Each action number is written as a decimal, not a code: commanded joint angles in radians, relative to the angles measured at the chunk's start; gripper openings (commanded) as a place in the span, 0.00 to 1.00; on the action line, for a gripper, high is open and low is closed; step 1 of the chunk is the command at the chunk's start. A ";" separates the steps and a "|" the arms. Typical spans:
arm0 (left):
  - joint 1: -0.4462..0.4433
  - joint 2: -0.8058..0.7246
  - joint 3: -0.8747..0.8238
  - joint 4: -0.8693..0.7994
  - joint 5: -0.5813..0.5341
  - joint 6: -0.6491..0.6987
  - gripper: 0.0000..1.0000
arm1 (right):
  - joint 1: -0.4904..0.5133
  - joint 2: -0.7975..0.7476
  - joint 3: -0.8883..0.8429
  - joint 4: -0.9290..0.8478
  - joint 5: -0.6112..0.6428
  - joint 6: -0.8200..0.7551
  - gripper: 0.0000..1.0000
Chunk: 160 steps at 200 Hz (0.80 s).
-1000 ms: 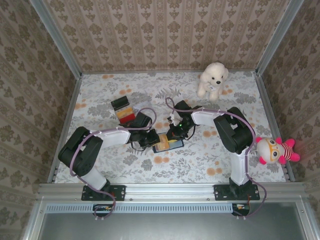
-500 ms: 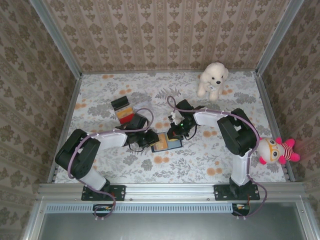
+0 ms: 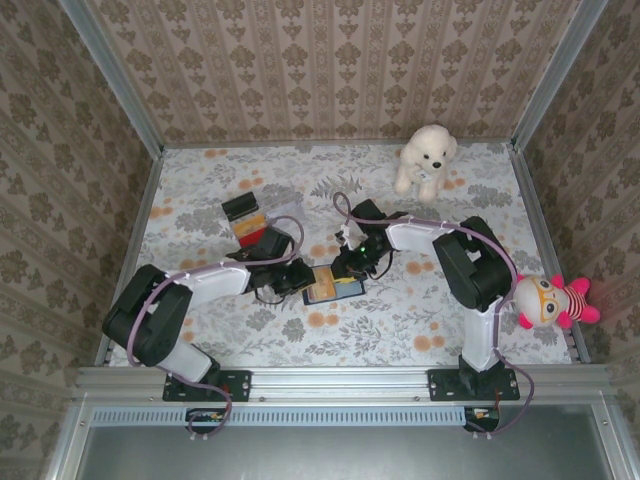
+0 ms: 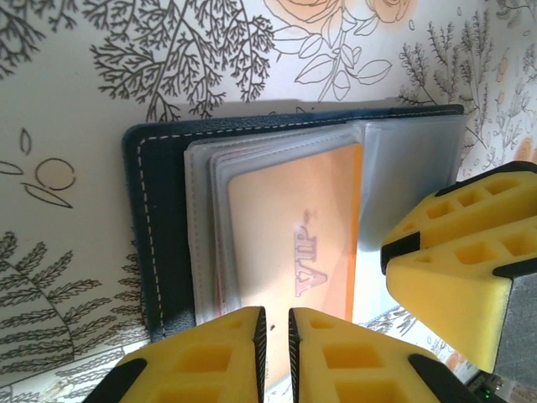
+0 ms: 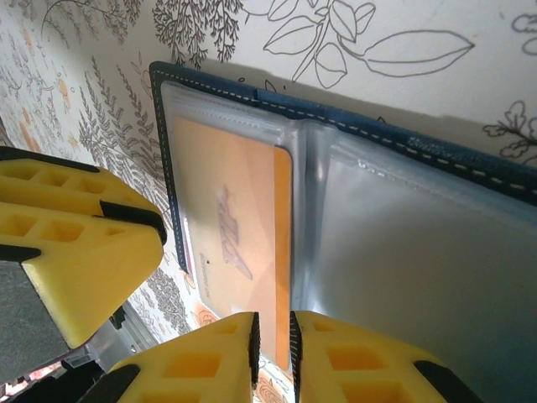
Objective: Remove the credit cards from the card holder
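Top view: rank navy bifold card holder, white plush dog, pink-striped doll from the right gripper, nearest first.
1. Navy bifold card holder, at the right gripper, mid-table.
2. White plush dog, back of the table.
3. Pink-striped doll, far right edge.

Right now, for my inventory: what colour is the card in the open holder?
The card is yellow-orange; the left wrist view shows it best.

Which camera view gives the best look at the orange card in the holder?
The left wrist view: the orange card sits large in a clear sleeve of the open card holder, its VIP lettering readable. The right wrist view shows the card close too, but blurred. The top external view gives a small orange patch.
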 commanded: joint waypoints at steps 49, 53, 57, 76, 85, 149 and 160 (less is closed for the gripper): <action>-0.001 0.098 0.008 -0.008 0.012 0.000 0.12 | 0.014 0.044 0.033 -0.004 -0.006 -0.006 0.14; -0.001 0.101 0.007 -0.009 0.010 -0.001 0.12 | 0.014 0.047 0.033 -0.005 -0.002 -0.006 0.15; 0.000 0.102 0.005 -0.009 0.010 -0.002 0.12 | 0.014 0.048 0.033 -0.008 0.000 -0.007 0.15; -0.001 0.102 0.000 -0.021 0.004 -0.001 0.11 | 0.015 0.055 0.035 -0.017 0.019 -0.009 0.19; -0.001 0.100 0.000 -0.031 -0.001 -0.001 0.11 | 0.015 0.056 0.036 -0.023 0.033 -0.011 0.21; -0.001 0.100 0.007 -0.084 -0.030 0.005 0.10 | 0.014 0.034 0.028 -0.062 0.146 -0.019 0.20; -0.001 0.102 0.007 -0.089 -0.031 0.006 0.09 | 0.013 0.031 0.023 -0.064 0.149 -0.023 0.20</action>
